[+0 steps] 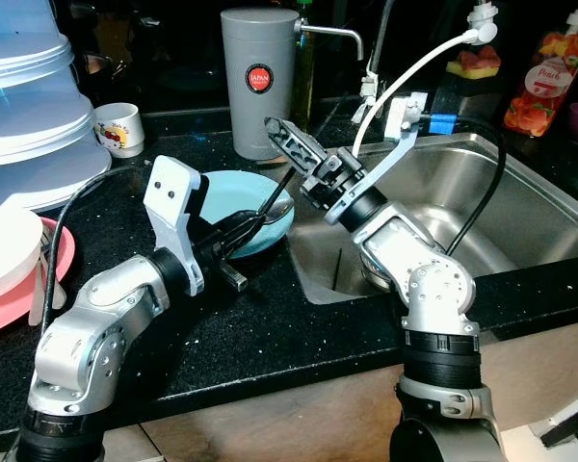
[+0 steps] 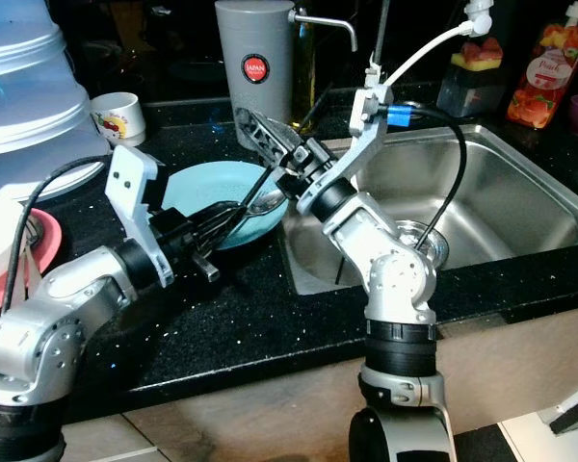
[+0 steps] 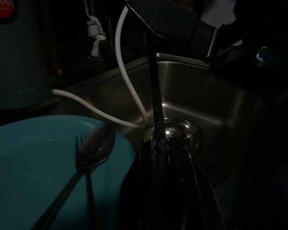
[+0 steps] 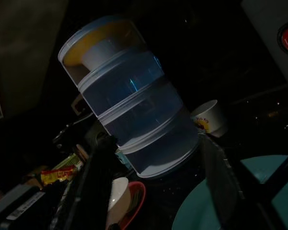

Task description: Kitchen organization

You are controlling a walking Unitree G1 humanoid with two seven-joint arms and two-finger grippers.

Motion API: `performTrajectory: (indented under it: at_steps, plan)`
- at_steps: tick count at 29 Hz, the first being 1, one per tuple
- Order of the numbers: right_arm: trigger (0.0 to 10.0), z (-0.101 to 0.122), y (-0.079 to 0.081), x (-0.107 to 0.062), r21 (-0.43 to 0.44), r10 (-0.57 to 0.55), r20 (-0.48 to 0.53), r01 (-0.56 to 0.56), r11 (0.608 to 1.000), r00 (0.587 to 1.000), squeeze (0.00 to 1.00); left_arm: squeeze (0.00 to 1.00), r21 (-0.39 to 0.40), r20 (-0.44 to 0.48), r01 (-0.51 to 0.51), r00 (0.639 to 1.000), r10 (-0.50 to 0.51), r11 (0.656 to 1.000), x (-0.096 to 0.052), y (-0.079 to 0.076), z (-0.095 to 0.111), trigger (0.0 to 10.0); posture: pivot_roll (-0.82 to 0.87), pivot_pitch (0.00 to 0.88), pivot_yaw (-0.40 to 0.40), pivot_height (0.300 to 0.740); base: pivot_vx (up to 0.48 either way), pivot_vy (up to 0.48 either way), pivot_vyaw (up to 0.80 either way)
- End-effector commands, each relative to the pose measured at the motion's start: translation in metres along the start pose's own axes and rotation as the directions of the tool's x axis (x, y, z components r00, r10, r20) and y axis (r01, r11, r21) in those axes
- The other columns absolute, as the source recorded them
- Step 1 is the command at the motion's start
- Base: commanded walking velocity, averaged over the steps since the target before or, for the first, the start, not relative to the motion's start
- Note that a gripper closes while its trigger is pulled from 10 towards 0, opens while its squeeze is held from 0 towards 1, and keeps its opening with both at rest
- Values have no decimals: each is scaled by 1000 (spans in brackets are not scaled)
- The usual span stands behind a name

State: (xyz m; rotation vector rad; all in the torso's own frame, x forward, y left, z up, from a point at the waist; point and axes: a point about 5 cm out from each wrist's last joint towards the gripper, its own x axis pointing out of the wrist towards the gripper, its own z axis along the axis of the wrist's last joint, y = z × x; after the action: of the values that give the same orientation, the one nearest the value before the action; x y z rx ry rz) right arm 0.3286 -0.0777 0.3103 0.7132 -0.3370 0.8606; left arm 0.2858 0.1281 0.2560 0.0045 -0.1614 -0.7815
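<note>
A teal plate (image 1: 222, 188) lies on the black counter just left of the sink (image 1: 520, 217). A spoon (image 3: 98, 146) and a fork (image 3: 81, 149) rest on it. My left gripper (image 1: 233, 231) hovers over the plate's near edge, shut on a thin black stick (image 1: 275, 195) that slants up toward the sink side. The same stick (image 3: 154, 96) rises from between its fingers in the left wrist view. My right gripper (image 1: 281, 133) hangs above the plate's far right rim, pointing up and left. Its fingers stand apart with nothing between them.
A tall grey canister (image 1: 258, 82) stands behind the plate. Farther left are a white mug (image 1: 120, 128) and stacked clear containers (image 1: 19, 106), with a pink plate (image 1: 60, 258) below them. A bottle (image 1: 549, 82) stands behind the sink, and a white cable (image 1: 414, 72) arcs over it.
</note>
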Motion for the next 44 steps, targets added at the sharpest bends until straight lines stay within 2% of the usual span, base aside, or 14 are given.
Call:
performTrajectory:
  at_steps: [1, 2, 5, 8, 9, 11, 12, 16, 17, 27, 28, 36, 43, 44]
  plan:
    - [4157, -3, -1, -2, -1, -14, -20, 14, 1000, 1000, 0, 0, 16, -8, 14, 1000, -13, 1000, -2, -2, 0, 0, -18, 40, 30, 740, 0, 0, 0]
    - [0, -2, -3, -2, 5, -21, -14, 21, 1000, 1000, 0, 0, 18, -9, 9, 1000, -9, 1000, -2, -1, 0, 0, -17, 29, 28, 740, 0, 0, 0]
    - [0, 0, -5, -3, 13, -29, -6, 29, 999, 1000, 0, 0, 21, -11, 4, 1000, -4, 1000, -2, 0, 0, 0, -17, 28, 27, 740, 0, 0, 0]
    - [0, 3, -5, -3, 11, -30, 8, 30, 999, 1000, 0, 0, 37, 6, -43, 999, 43, 998, -3, 6, 1, 0, -17, 33, 28, 740, 0, 0, 0]
    - [4275, 5, -5, -3, 9, -32, 17, 31, 999, 999, 0, 0, 42, 13, -61, 998, 61, 997, -3, 8, 2, 0, -17, 36, 28, 740, 0, 0, 0]
    - [4275, 6, -5, -3, 7, -32, 22, 32, 999, 999, 0, 0, 44, 16, -71, 997, 71, 996, -3, 9, 2, 0, -17, 36, 28, 740, 0, 0, 0]
    - [10000, 12, -8, -2, 7, -55, 55, 55, 998, 997, 0, 0, 54, 30, -116, 993, 115, 992, -2, 14, 4, 0, -18, 43, 26, 740, 0, 0, 0]
    - [10000, 16, -18, -4, 1, -129, 75, 129, 992, 989, 0, 0, 60, 66, -160, 986, 156, 985, -3, 19, 9, 0, -16, 45, 24, 740, 0, 0, 0]
    - [10000, 15, -24, -5, -10, -169, 69, 170, 985, 983, 1000, 0, 55, 79, -166, 984, 161, 985, -3, 19, 11, 0, -16, 46, 24, 740, 0, 0, 0]
    - [10000, 8, -27, -5, -38, -208, 24, 208, 977, 978, 1000, 0, 31, 94, -77, 993, 74, 997, 0, 6, 12, 0, -17, 50, 25, 740, 0, 0, 0]
    - [10000, 6, -24, -3, -28, -193, 20, 194, 981, 981, 0, 0, 26, 77, -55, 996, 52, 998, 1, 3, 9, 0, -17, 51, 25, 740, 0, 0, 0]
    - [10000, 8, -12, 1, 15, -106, 34, 105, 994, 994, 0, 0, 10, 34, -3, 999, 3, 1000, 3, -3, 2, 0, -17, 51, 27, 740, 0, 0, 0]
    - [10000, 7, -9, 0, 13, -85, 30, 84, 996, 996, 0, 0, 11, 25, -6, 1000, 6, 1000, 3, -2, 1, 0, -18, 52, 30, 740, 0, 0, 0]
    - [0, 7, -9, 0, 22, -86, 33, 85, 996, 996, 0, 0, 11, 23, -4, 1000, 4, 1000, 3, -2, 1, 0, -17, 53, 31, 740, 0, 0, 0]
